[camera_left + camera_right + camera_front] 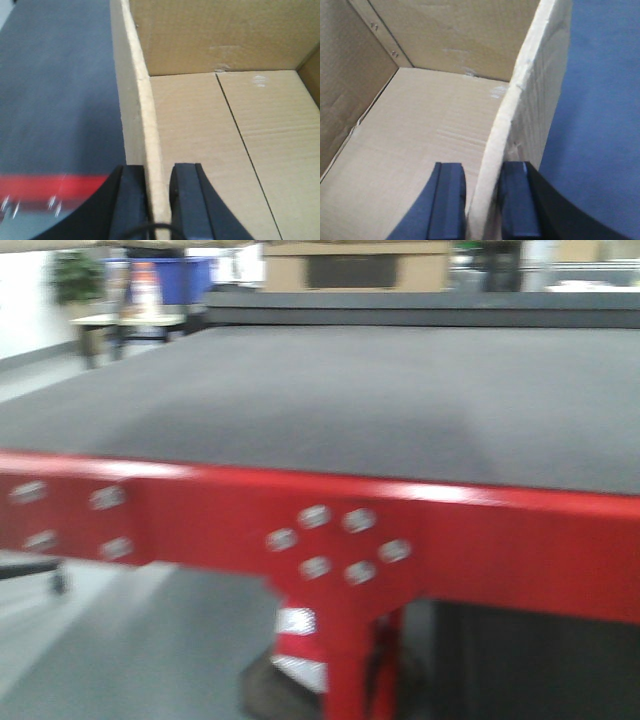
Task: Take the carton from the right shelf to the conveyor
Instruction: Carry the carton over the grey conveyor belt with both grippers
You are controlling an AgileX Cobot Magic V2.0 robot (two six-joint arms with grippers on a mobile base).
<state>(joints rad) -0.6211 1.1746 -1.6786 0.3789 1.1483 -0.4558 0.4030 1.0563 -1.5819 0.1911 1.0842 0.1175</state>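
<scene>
Setting: workshop floor [90, 660], grey, seen in motion blur. At the far back stand a cardboard box with a black label panel [358, 268], blue bins [175, 275] and a potted plant [75, 275].

Item 1, conveyor [320, 410]: wide dark grey textured belt filling the front view, its surface bare right across to the far edge. The near edge is bounded by a glossy red frame [500, 540] carrying clusters of silver bolts [340, 545].

Item 2, carton [210, 130]: plain brown corrugated, open-topped. Its interior floor has a centre seam and shows scuffs at the far wall. It is held between both arms, with belt visible outside its left and right walls. Whether its base touches the belt cannot be told.

Item 3, left gripper [159, 200]: black fingers [132, 200] astride the carton's left wall rim, clenched on it. The red frame edge lies below and to the outside.

Item 4, right gripper [482, 200]: fingers [517, 200] pinching the carton's right wall, which bows slightly at the rim. Open belt lies beyond it.
</scene>
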